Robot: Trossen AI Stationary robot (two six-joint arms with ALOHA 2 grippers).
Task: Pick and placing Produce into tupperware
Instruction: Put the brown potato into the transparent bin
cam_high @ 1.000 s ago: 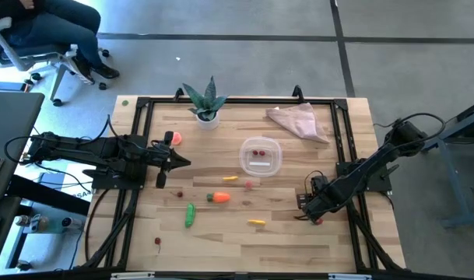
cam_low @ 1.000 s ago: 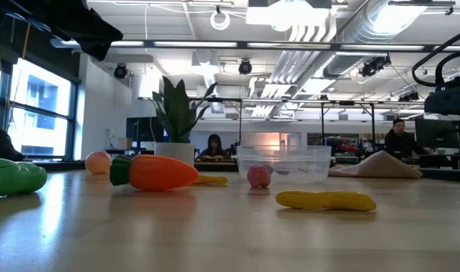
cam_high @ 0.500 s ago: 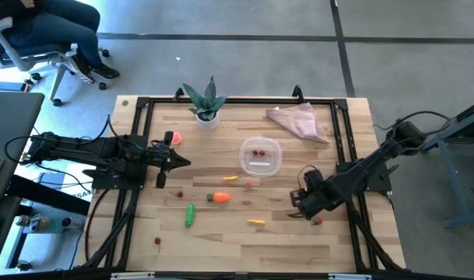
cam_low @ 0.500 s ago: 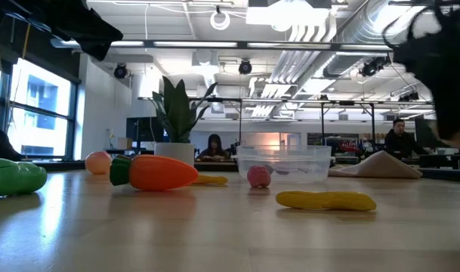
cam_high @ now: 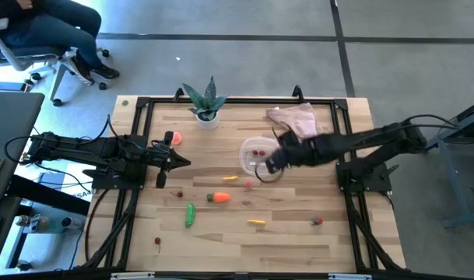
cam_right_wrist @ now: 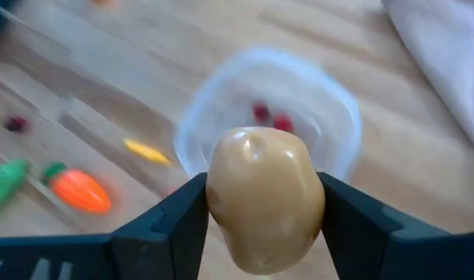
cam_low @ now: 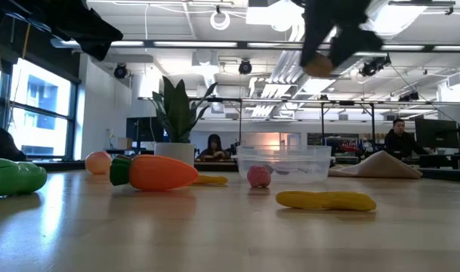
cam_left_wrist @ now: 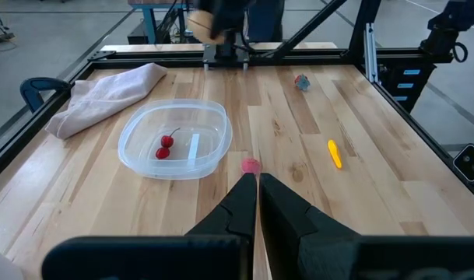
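Note:
My right gripper (cam_high: 272,159) is up in the air beside the tupperware's (cam_high: 260,155) right rim, shut on the beige potato (cam_right_wrist: 264,198). The low view shows the potato (cam_low: 318,66) well above the clear tupperware (cam_low: 282,162). Two red berries (cam_left_wrist: 165,147) lie inside the tupperware (cam_left_wrist: 174,140). The carrot (cam_high: 218,197), cucumber (cam_high: 190,215), peach (cam_high: 175,138), two yellow pieces (cam_high: 257,222) and small berries lie on the table. My left gripper (cam_high: 186,162) waits shut at the table's left side. My right gripper pinches the potato's middle (cam_right_wrist: 221,194) between its two fingers (cam_right_wrist: 182,222), one on each side. The fingers slant down from the table's right side. The potato is lifted clear, high over the tupperware's rim (cam_right_wrist: 191,124).
A spiky plant in a white pot (cam_high: 207,99) stands at the far edge and a pinkish cloth (cam_high: 299,120) lies far right, behind the tupperware. A red berry (cam_high: 317,221) lies near the right edge, another (cam_high: 157,241) near left. A black frame (cam_high: 139,105) rims the table.
My right gripper has risen from low over the table's near right part and swung toward the far left, to the tupperware, carrying the potato. The red berry there has stayed on the table. My left arm has kept still.

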